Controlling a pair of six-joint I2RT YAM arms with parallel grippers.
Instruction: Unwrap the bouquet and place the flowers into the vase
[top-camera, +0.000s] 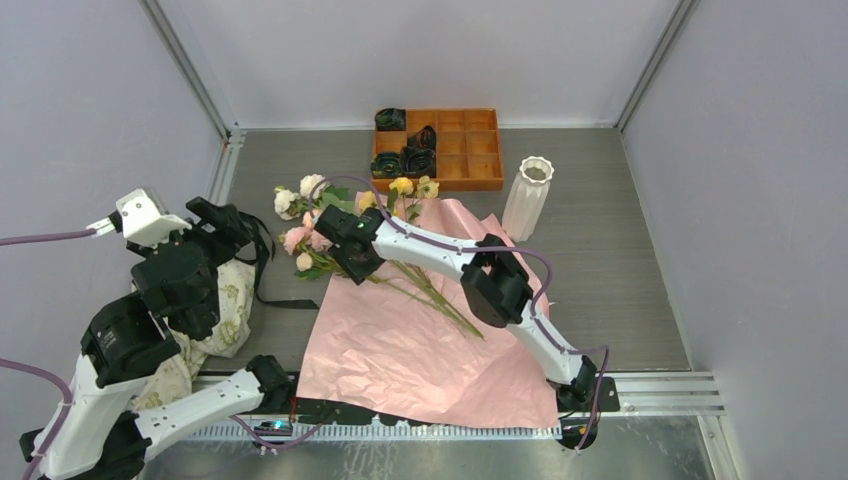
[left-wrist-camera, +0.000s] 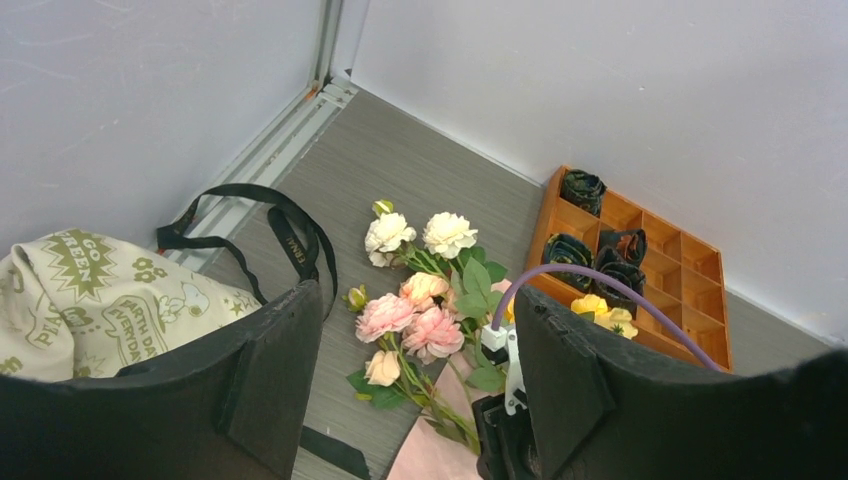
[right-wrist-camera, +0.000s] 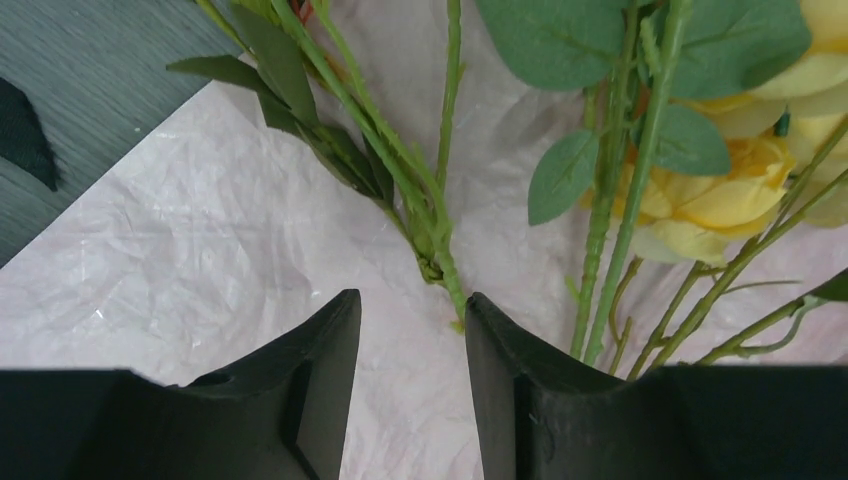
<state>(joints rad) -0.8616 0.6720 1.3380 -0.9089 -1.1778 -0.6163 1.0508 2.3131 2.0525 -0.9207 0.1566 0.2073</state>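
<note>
The right gripper (right-wrist-camera: 412, 310) stands partly open over the crinkled pale-pink sheet of wrapping paper (right-wrist-camera: 200, 260). A narrow gap shows between its black fingers, and nothing is clamped in it. The cut end of one green stem (right-wrist-camera: 440, 230) lies at the inner edge of the finger at 3 o'clock; I cannot tell if it touches. More stems fan out toward 12 o'clock, and a yellow rose (right-wrist-camera: 720, 200) lies at 2 o'clock.

In the top view this right gripper (top-camera: 350, 250) is down among the flowers (top-camera: 320, 225), long-stemmed roses in pink, peach, white and yellow. Their blooms spread from 10 to 1 o'clock of it, partly off the paper on the grey tabletop (top-camera: 620, 260). The stems trail toward 4 o'clock across the opened sheet (top-camera: 400, 350). The tall white ribbed vase (top-camera: 527, 195) stands upright between 2 and 3 o'clock, just off the paper's far corner, with no flower in it. The orange compartment tray (top-camera: 470, 150), holding dark rolled rosettes (top-camera: 405, 160), sits between 1 and 2 o'clock.

The left gripper (left-wrist-camera: 420, 295) is raised at 9 o'clock of the blooms, jaws wide apart and holding nothing. Near it lie a black ribbon (left-wrist-camera: 290, 240) and a crumpled beige patterned cloth bag (left-wrist-camera: 90, 290).
</note>
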